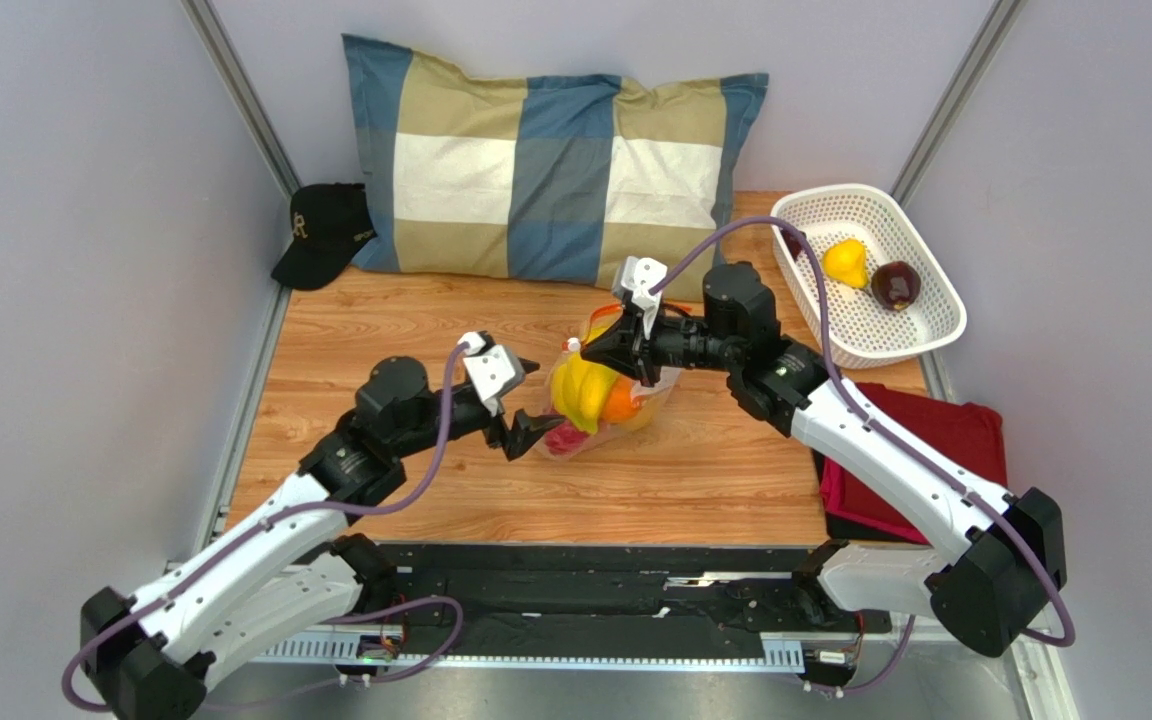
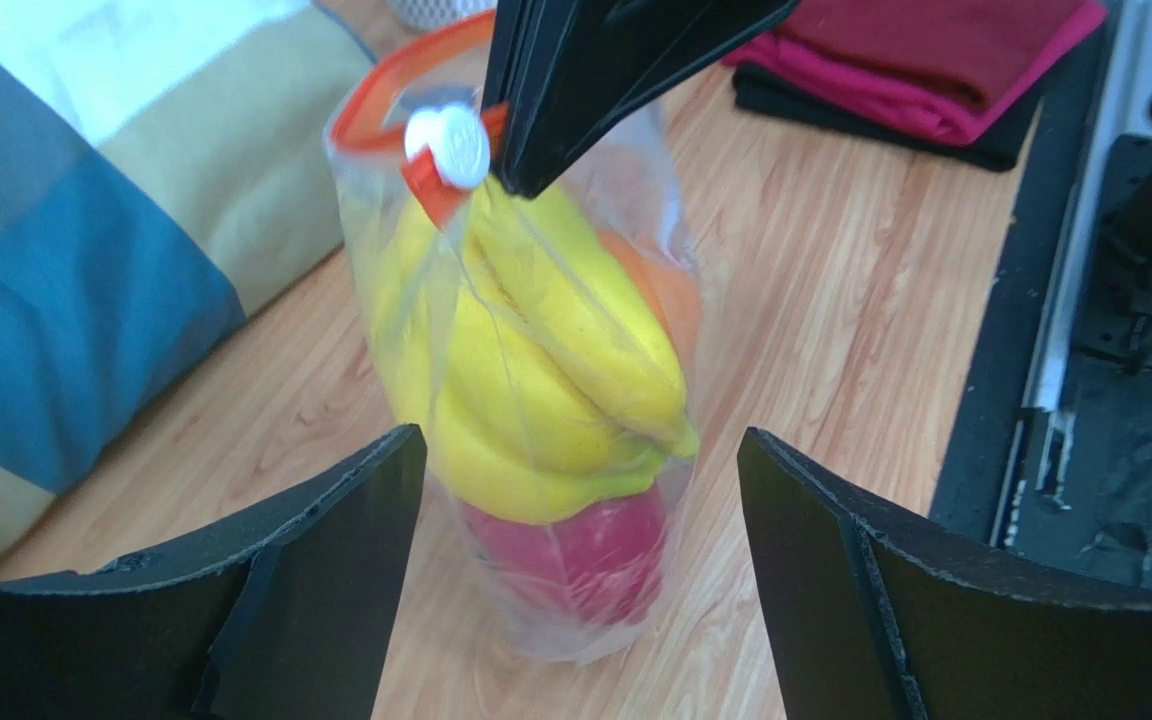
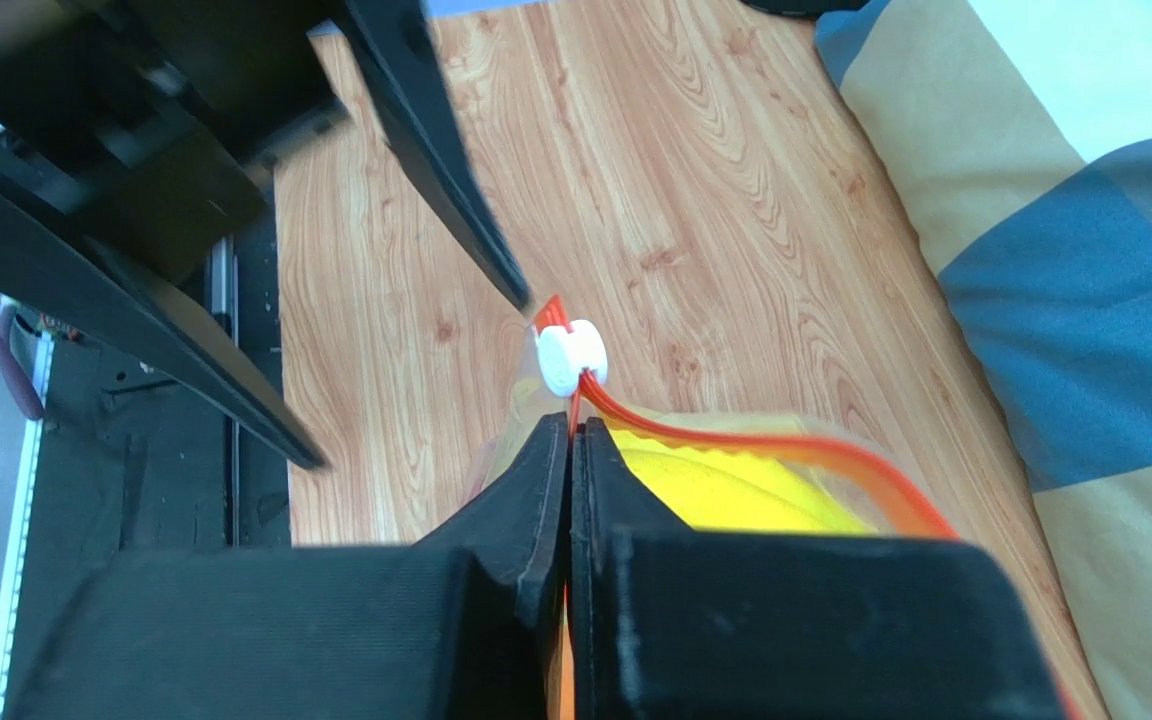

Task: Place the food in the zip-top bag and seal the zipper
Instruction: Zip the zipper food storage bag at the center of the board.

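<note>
The right gripper [image 3: 569, 432] has its jaws pressed flat together on the zipper [image 3: 778, 447], pinching the orange-red strip just behind its white slider [image 3: 569, 357]. The right wrist view shows this pinch closely, along with yellow food under the strip, but little of what lies lower in the bag.

The left wrist view shows that lower part. The zip-top bag [image 2: 657, 180] stands upright with its bottom on the wooden surface [image 1: 387, 330]. Inside it are the yellow banana bunch [image 2: 537, 360], the orange [image 2: 665, 308] behind the bananas, and the magenta dragon fruit [image 2: 582, 548] at the bottom. The strip curves open in a loop beyond the slider.

The left gripper [image 2: 579, 447] has its jaws wide apart and holding nothing. The bag's lower half shows between them, and we cannot tell whether either finger touches the plastic.

Only the top view takes in the surroundings. A checked pillow [image 1: 552, 158] lies along the back, with a black cap [image 1: 324, 230] at its left. At the right rear, a white lattice basket [image 1: 875, 338] holds 1 yellow piece [image 1: 844, 263] and 2 dark purple pieces [image 1: 896, 282], well apart from the bag. A red folded cloth [image 1: 943, 450] lies under the right arm, which hides part of it.
</note>
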You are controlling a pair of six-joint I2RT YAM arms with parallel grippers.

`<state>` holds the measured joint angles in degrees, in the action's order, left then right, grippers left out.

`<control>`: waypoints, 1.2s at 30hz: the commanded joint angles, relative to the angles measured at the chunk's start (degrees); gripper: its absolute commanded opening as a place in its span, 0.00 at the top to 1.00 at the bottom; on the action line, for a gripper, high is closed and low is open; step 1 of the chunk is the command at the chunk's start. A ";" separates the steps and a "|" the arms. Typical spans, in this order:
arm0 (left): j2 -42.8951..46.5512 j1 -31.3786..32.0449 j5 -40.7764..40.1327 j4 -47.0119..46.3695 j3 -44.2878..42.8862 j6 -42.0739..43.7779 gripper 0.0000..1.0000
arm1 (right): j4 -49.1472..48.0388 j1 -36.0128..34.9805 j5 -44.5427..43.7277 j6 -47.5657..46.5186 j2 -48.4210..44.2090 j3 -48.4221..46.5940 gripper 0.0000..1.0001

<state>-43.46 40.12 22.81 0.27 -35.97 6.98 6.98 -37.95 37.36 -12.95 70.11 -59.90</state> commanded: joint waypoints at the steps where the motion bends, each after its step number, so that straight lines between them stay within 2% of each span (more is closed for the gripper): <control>1: -4.96 -0.04 -2.77 -8.59 -2.18 2.07 0.15 | -10.50 -1.51 -1.86 4.69 -1.46 -1.27 1.00; 4: -7.24 -0.04 -4.60 -12.39 -2.27 2.42 0.16 | -9.53 -1.51 -0.54 3.90 -1.64 -1.01 1.00; 8: -9.01 -1.00 -4.97 -12.23 -2.88 1.90 0.21 | -9.45 -1.60 1.04 2.67 -1.90 0.31 1.00; 13: -6.38 -7.23 7.24 -5.05 -4.64 2.33 0.21 | -9.53 -1.60 2.01 1.44 -1.90 0.84 1.00; 18: -5.93 -7.42 15.40 -4.40 -4.64 3.75 0.20 | -11.38 -1.95 1.83 2.05 -1.46 1.28 1.00; 24: -11.64 -7.42 13.06 -10.02 -6.31 -1.53 0.21 | -11.47 -2.74 1.22 1.44 -2.16 1.89 1.00; 27: -13.75 -7.34 12.79 -12.92 -6.66 -2.76 0.25 | -11.73 -3.09 0.61 1.96 -2.61 2.15 1.00; 30: -15.42 -7.34 11.82 -13.89 -7.19 -3.64 0.39 | -11.82 -3.18 0.60 1.79 -3.13 2.59 1.00; 32: -15.60 -7.34 12.08 -14.25 -7.01 -3.21 0.55 | -11.73 -3.35 0.08 1.53 -3.74 2.94 1.00; 33: -15.51 -7.42 13.04 -14.07 -6.93 -2.86 0.66 | -11.64 -3.27 -0.10 1.44 -3.92 3.12 1.00; 35: -14.99 -7.42 14.80 -12.94 -6.75 -1.71 0.78 | -10.94 -3.35 -0.27 1.00 -4.27 3.12 1.00; 36: -14.81 -7.34 15.24 -12.32 -6.75 -1.19 1.00 | -10.16 -3.27 -0.10 -0.31 -4.36 2.60 0.98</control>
<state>-59.35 32.97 35.44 -9.39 -40.47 3.92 1.41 -40.86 36.91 -10.68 69.08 -56.07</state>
